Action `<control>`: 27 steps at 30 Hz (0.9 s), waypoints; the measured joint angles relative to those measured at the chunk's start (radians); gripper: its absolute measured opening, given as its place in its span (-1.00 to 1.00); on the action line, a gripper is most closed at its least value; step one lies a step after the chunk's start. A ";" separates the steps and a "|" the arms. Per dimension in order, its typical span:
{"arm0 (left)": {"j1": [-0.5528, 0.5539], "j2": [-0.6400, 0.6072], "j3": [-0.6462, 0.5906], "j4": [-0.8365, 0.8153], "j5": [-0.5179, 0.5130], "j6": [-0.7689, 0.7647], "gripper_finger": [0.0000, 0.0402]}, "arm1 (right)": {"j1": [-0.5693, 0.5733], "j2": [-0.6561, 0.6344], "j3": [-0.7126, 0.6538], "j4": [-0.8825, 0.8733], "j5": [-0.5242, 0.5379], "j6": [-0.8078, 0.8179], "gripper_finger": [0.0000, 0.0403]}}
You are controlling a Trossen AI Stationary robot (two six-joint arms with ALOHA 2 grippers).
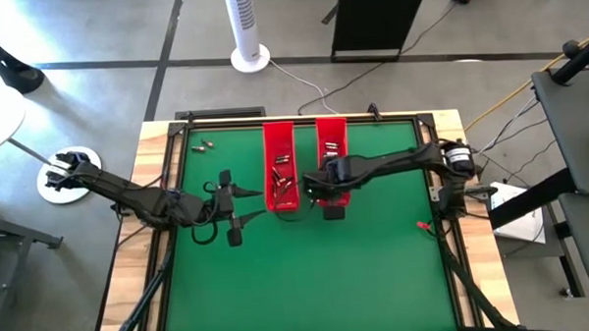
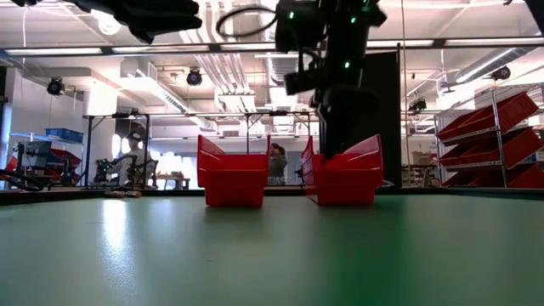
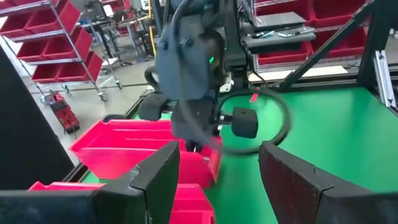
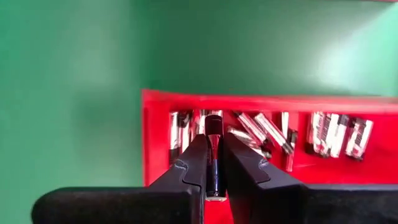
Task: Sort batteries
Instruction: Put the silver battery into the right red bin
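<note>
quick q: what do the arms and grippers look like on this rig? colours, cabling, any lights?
Both arms are dark, near black. The left gripper has flat, angular black fingers. The right gripper has matching black fingers. A looped black cable hangs off the right arm's grey wrist housing, which shows a small green light.

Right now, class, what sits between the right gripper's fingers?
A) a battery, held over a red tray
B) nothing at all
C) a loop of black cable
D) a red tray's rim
A: in the right wrist view, the right gripper pinches a battery above the red tray of cells.
</note>
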 joint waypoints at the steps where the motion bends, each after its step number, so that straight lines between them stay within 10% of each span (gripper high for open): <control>1: 0.000 -0.001 0.003 -0.010 0.000 -0.003 -0.01 | -0.011 0.012 0.000 0.001 -0.009 -0.010 -0.86; 27: 0.000 0.002 0.008 -0.134 0.000 -0.089 -0.01 | -0.045 0.046 0.000 -0.166 -0.067 0.022 -0.86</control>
